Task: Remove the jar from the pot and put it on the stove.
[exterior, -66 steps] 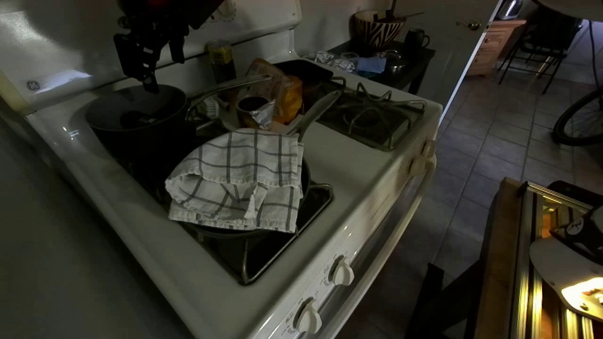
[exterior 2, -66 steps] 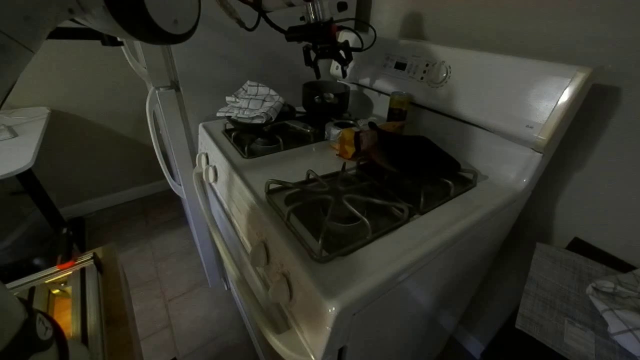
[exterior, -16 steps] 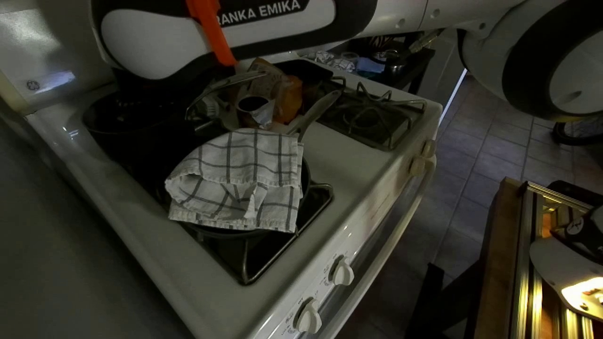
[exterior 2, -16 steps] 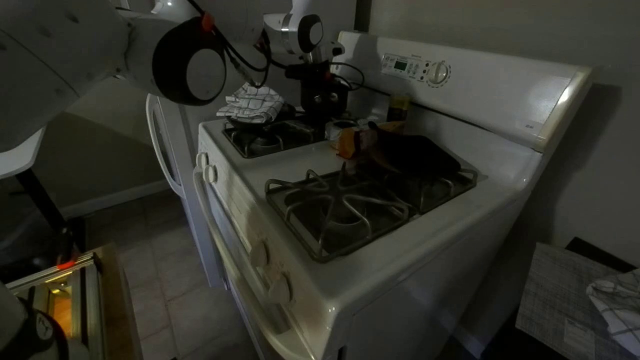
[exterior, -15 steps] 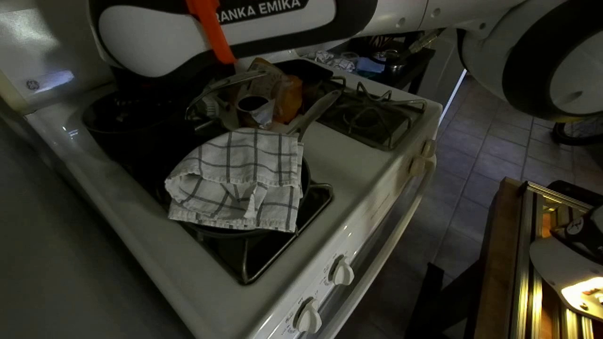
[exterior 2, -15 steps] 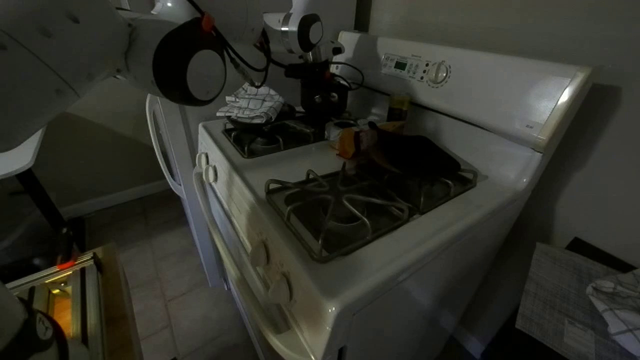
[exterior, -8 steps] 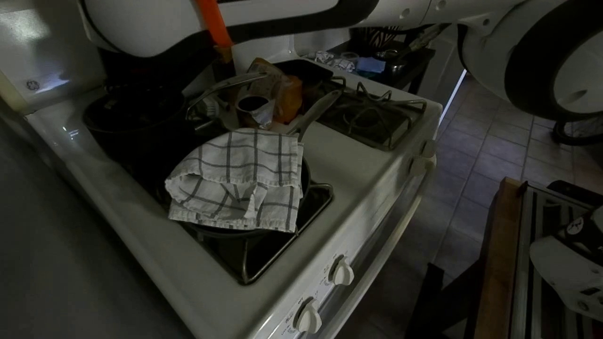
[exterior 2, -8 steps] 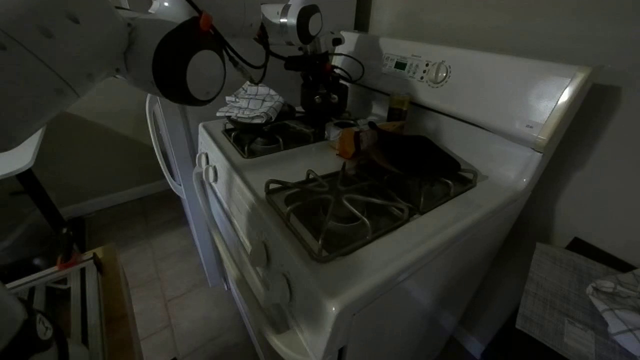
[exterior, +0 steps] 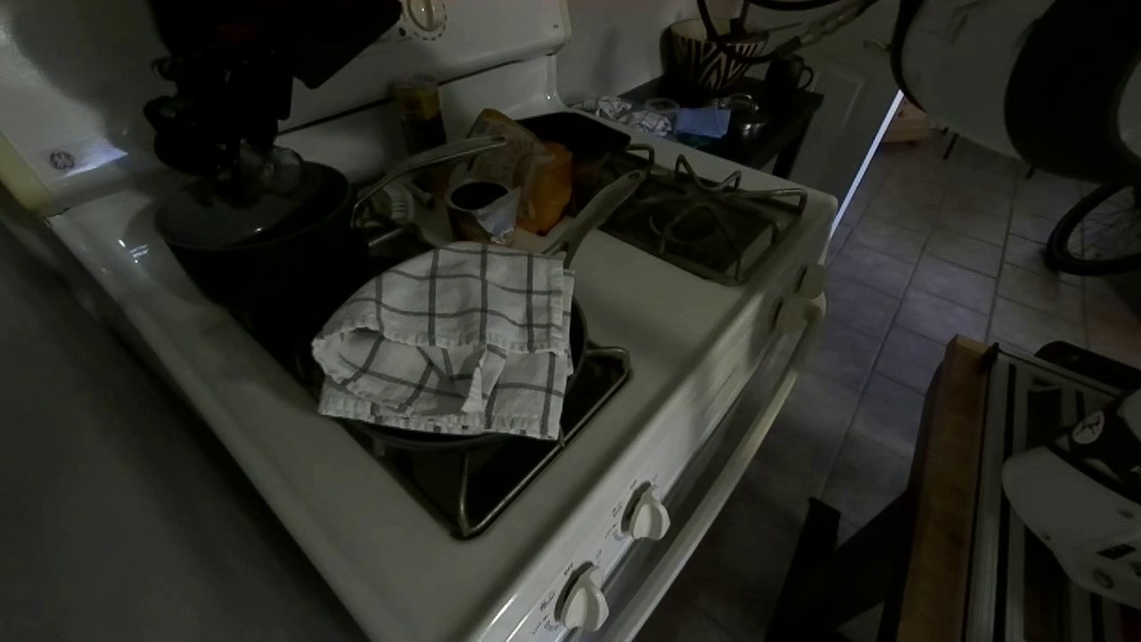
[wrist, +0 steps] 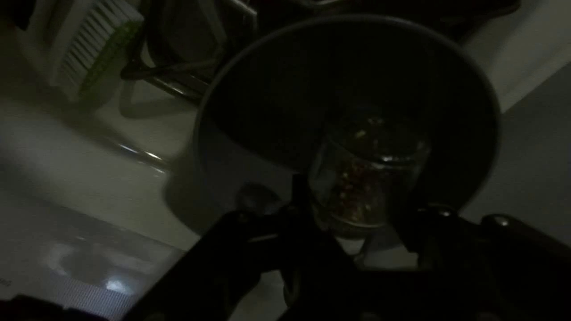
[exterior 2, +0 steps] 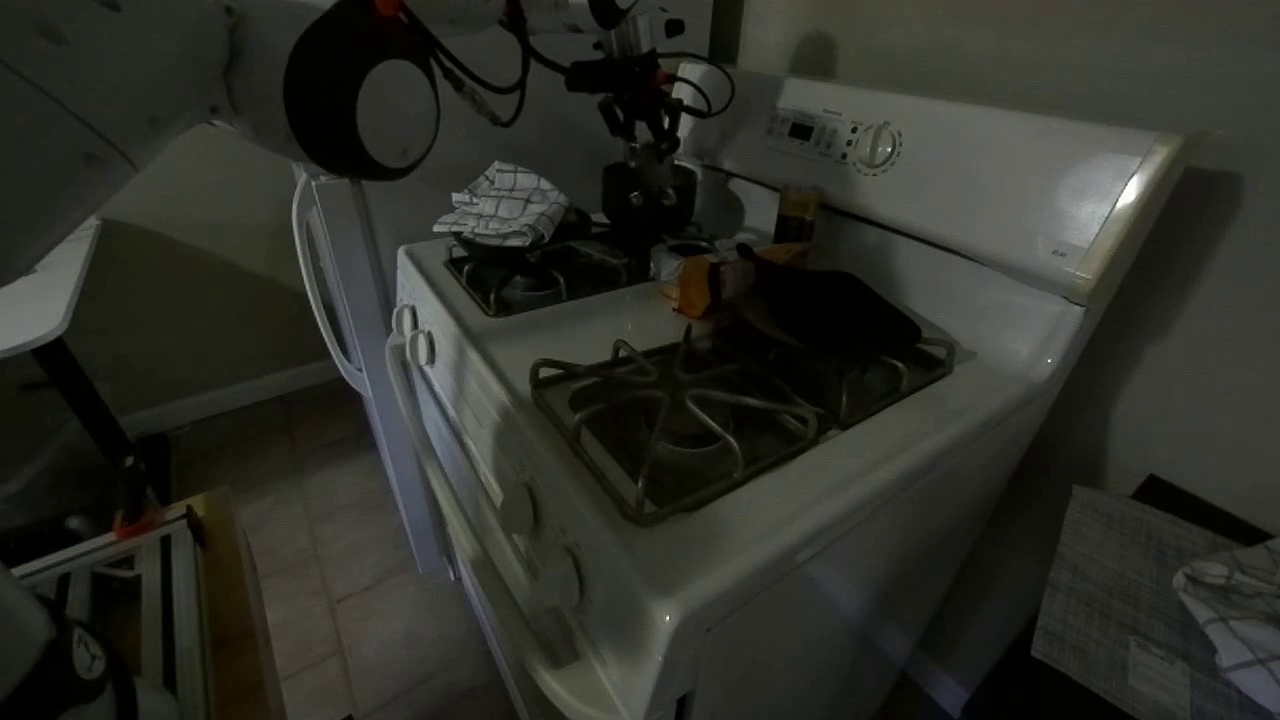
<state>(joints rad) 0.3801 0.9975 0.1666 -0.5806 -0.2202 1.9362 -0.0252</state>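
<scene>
Gripper [wrist: 350, 205] is clamping the glass jar [wrist: 370, 178] at the mouth of the pot [exterior 2: 648, 215]; base clearance not showing. You are apparently working the removal step; next move is calling for clearing the rim, then lowering onto bare stove [exterior: 664, 303]. Round badge [exterior: 62, 161] is seemingly reading GE; print by a front knob [exterior: 651, 517] is blurring.

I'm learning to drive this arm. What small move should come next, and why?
I'd probably lift the jar straight up a little before going sideways. The gripper holds it at the mouth of the pot, and in both exterior views its lower end overlaps the pot, so rim clearance is uncertain.
</scene>
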